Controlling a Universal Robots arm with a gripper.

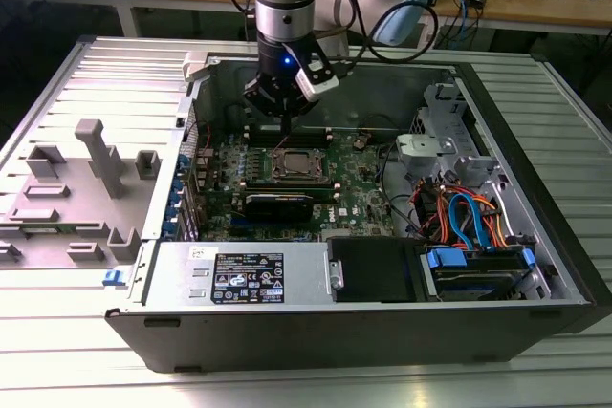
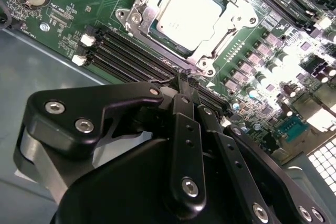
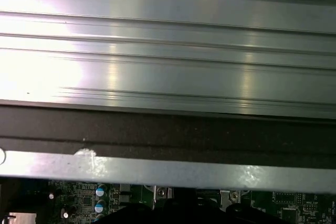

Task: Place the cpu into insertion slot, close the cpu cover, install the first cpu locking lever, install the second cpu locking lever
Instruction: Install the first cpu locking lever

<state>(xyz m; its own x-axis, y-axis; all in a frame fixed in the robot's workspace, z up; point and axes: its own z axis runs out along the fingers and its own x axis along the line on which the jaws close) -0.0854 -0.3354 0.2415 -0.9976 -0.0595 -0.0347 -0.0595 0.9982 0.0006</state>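
My hand, fingers pinched narrow, hangs just beside the cpu cover, which lies down over the cpu, holding it seated.

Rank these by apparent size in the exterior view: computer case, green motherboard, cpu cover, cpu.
1. computer case
2. green motherboard
3. cpu cover
4. cpu, which shows through the cover's cut-out and so looks slightly smaller than the cover.
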